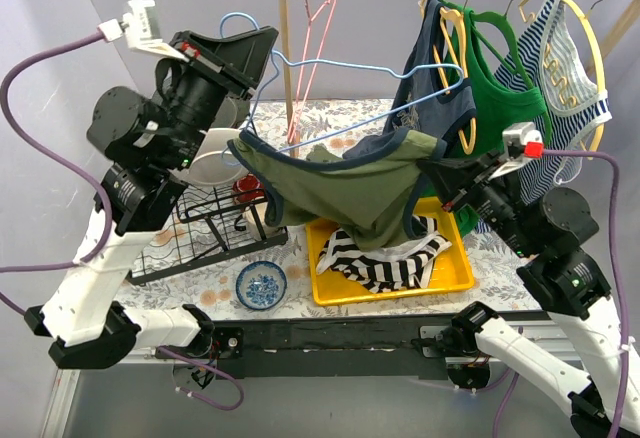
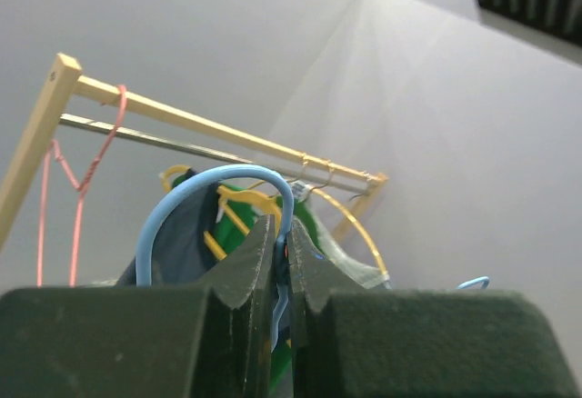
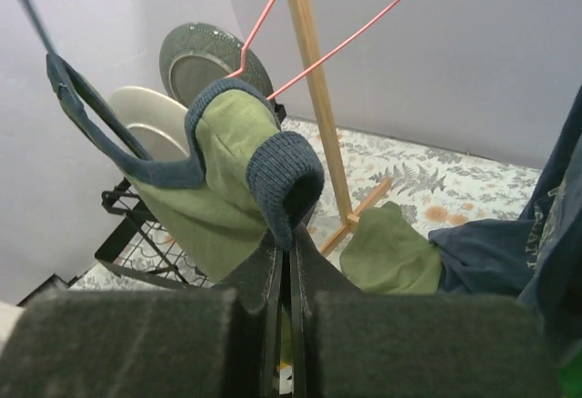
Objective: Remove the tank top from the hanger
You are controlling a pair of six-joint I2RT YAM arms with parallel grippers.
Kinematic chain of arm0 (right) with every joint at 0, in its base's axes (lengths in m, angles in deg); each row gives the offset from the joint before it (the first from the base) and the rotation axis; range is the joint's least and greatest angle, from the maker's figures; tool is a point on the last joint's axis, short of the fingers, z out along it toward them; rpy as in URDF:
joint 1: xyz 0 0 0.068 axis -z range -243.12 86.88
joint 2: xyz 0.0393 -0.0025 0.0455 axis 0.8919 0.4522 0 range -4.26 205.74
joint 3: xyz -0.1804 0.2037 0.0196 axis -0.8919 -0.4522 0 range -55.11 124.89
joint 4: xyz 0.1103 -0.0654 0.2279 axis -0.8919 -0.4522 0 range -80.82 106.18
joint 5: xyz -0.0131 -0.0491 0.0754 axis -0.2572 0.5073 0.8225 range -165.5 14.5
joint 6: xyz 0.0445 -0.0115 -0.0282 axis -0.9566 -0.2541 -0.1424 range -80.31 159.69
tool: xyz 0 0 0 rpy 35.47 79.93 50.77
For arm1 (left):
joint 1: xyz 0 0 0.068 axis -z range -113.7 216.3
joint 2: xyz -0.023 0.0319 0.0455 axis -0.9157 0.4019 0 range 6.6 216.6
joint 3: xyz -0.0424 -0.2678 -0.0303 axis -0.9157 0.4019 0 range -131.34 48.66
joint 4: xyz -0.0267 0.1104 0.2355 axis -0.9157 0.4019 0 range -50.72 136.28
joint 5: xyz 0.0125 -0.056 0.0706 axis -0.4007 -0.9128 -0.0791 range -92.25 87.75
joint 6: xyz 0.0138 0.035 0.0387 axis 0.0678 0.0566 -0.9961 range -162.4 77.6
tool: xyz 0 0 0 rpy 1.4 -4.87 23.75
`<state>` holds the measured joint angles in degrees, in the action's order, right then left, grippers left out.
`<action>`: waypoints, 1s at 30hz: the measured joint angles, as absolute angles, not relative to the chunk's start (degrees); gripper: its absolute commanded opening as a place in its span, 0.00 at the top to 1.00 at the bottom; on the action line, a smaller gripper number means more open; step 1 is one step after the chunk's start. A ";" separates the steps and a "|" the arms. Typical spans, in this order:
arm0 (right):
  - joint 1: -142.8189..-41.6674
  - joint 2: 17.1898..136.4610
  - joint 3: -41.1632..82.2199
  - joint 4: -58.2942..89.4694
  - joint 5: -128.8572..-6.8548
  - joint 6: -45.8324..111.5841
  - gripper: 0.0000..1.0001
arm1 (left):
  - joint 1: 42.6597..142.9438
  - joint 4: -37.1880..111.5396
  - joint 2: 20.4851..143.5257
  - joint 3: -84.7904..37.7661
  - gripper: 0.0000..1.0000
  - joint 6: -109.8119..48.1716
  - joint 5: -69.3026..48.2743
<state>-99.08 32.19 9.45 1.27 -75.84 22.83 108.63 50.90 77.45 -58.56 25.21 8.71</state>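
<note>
Within right gripper (image 3: 289, 245), clamps olive tank top (image 3: 227, 134) by navy hem; within left gripper (image 2: 280, 234), blue hanger (image 2: 211, 180); stretches freely above yellow bin (image 1: 450, 284).

The tank top (image 1: 345, 188) is olive green (navy trim) on a light blue hanger (image 2: 218, 174). Near it, a yellow tray (image 1: 460, 278) holds a black-and-white striped garment (image 1: 385, 258).
</note>
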 measured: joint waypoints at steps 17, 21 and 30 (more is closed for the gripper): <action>-99.08 42.35 13.84 1.33 -75.35 25.14 0.99 | 108.63 36.32 69.21 -52.88 1.00 35.99 -6.46; -99.08 43.34 17.32 2.42 -76.16 26.08 0.99 | 108.63 35.64 66.02 -52.31 1.00 37.37 -9.02; -99.08 44.91 15.26 9.11 -58.74 25.89 0.99 | 108.63 27.51 60.90 -46.30 1.00 38.83 -9.00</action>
